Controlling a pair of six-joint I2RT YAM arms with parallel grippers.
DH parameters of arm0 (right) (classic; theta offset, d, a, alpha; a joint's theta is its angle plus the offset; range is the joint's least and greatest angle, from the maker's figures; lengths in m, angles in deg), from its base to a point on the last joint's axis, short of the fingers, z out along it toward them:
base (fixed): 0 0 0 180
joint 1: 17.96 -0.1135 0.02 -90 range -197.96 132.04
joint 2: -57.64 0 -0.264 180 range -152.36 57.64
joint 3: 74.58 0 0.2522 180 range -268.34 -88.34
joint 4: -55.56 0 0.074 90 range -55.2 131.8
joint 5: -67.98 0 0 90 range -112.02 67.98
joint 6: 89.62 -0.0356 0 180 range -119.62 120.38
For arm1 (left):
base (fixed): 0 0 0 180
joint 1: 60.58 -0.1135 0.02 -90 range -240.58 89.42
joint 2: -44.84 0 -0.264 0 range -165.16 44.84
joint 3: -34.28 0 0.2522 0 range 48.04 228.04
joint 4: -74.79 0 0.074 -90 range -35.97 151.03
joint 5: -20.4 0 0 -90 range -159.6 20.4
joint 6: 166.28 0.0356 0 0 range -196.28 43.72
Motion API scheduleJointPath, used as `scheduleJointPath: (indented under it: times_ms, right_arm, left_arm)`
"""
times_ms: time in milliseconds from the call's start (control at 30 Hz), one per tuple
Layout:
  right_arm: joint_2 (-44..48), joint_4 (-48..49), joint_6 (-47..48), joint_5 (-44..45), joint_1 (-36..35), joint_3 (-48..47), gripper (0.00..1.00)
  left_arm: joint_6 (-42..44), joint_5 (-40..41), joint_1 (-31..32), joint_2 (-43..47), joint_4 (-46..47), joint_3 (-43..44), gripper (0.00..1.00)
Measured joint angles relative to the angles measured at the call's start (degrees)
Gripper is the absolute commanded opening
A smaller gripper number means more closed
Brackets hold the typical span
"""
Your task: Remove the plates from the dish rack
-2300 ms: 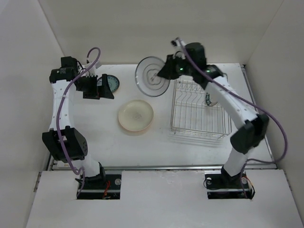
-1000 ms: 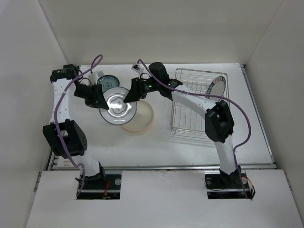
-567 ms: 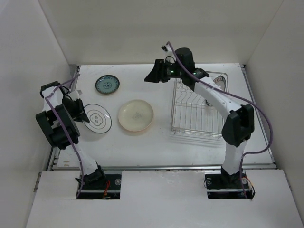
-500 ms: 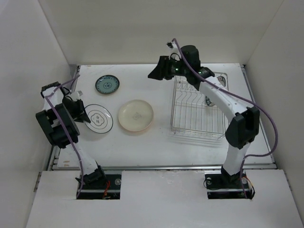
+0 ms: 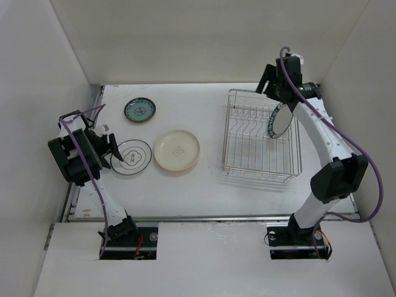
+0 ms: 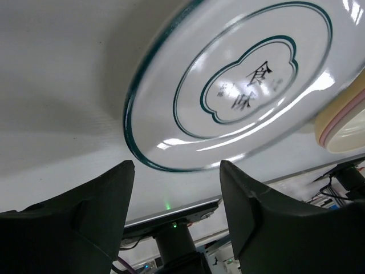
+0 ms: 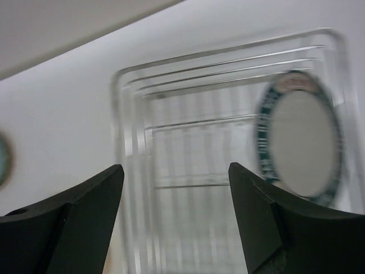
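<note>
Left hand (image 6: pixel 175 165) spread, right hand (image 7: pixel 175 166) spread, dish rack (image 7: pixel 134 108) blurred, ringed plate (image 6: pixel 239 85) cropped.

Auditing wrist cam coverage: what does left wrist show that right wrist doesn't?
Left wrist only: the teal-ringed white plate lying flat, plus the cream-yellow plate at the frame edge. Right wrist only: the dish rack with the blue-rimmed plate standing in it, blurred. Both: the white table, plus that arm's own fingers, open and empty: left fingers, right fingers.
</note>
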Motion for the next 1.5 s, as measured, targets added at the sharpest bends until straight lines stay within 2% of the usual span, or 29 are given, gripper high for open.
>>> scheduleJointPath:
  times_ms: [133,233,467,567,600,633,733,767,833,867,933,1100,1233,1333,1400,1500]
  right_arm:
    - [2.4,-4.4,-0.6,12.9,5.4,2.4,0.83]
    - [4.1,-5.6,-0.7,17.9,8.4,3.7,0.83]
    - [2.2,-6.1,-0.6,17.7,14.1,4.9,0.83]
    - [-1.4,-5.8,-0.5,16.7,14.2,5.7,0.76]
    - [-2.8,-5.8,-0.4,16.3,14.2,6.1,0.73]
    - [-4.5,-5.8,-0.3,15.6,14.3,6.2,0.65]
    - [-9.0,-5.4,-0.2,13.6,14.4,6.8,0.49]
    - [-10.0,-5.5,-0.1,13.0,14.4,7.0,0.37]
    - [-11.0,-5.4,0.1,12.2,14.5,7.5,0.23]
    - [-10.9,-5.5,0.2,11.6,14.5,7.6,0.1]
    - [-9.8,-5.7,3.8,11.1,14.3,7.6,0.01]
    - [-7.8,-6.0,4.5,13.3,13.5,7.5,0.0]
    - [-4.8,-8.9,6.1,21.2,10.9,4.1,0.0]
    - [-1.9,-10.3,7.5,26.2,7.8,-0.7,0.0]
    - [0.9,-9.5,8.6,25.9,5.0,-3.2,0.0]
    - [5.6,-6.3,10.4,16.2,0.5,-3.8,0.0]
  left_arm:
    - [-0.6,0.9,0.0,0.0,0.0,0.0,0.61]
    - [-1.0,1.4,0.0,0.0,0.0,0.1,0.61]
    - [-1.7,2.4,0.0,3.9,-0.2,1.3,0.62]
    - [-1.9,2.8,0.0,7.5,-0.5,2.5,0.62]
    - [-1.9,2.8,0.0,8.7,-0.6,3.0,0.62]
    - [-1.9,2.8,0.0,9.9,-0.7,3.5,0.62]
    - [-1.9,3.0,0.2,12.9,-1.5,4.9,0.62]
    - [-1.7,3.2,0.5,13.8,-1.8,5.2,0.62]
    - [-1.5,3.7,1.4,15.4,-2.4,5.3,0.62]
    - [-1.3,4.0,2.1,16.2,-2.7,5.3,0.62]
    - [-1.0,4.5,4.0,17.8,-3.0,5.3,0.62]
    - [-0.5,7.2,8.9,21.7,-3.9,6.1,0.63]
    - [0.2,9.0,13.5,22.9,-4.8,8.8,0.63]
    - [0.4,9.2,16.6,23.1,-5.4,10.4,0.67]
    - [0.6,7.9,18.0,23.2,-5.7,11.0,0.7]
    - [0.7,4.3,18.3,23.2,-6.3,11.6,0.72]
